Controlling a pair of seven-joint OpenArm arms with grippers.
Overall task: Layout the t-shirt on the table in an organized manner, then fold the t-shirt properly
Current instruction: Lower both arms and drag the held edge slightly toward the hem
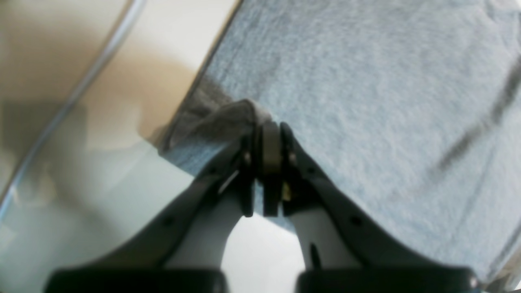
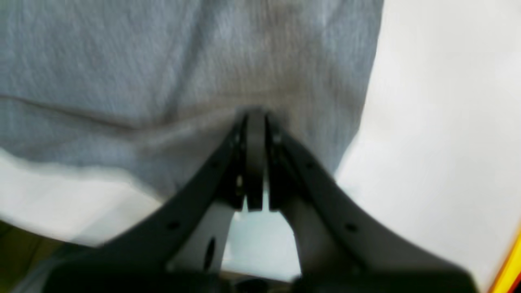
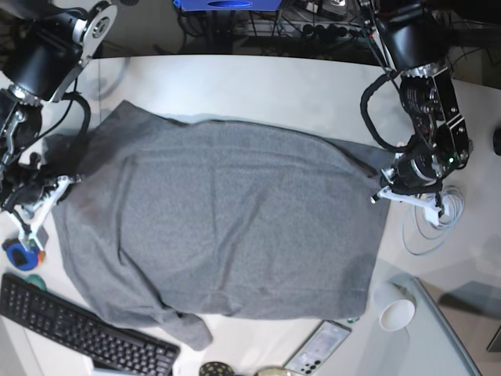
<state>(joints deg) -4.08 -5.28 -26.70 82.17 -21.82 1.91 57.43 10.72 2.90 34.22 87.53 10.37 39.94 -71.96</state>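
Two clutter items beside t-shirt [image 3: 219, 227]: keyboard [image 3: 82, 333], phone [image 3: 317, 347].

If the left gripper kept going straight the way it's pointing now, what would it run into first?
The left gripper is already shut on the edge of the t-shirt. Straight ahead lies more of that grey cloth, spread flat on the table, so it would likely push into the shirt first, though the blur makes depth uncertain.

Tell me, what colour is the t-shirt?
Plain heather grey; the t-shirt shows best in the base view.

t-shirt [image 3: 219, 227] spread on table [image 3: 258, 86], keyboard [image 3: 78, 333] and probably phone [image 3: 317, 348] before it
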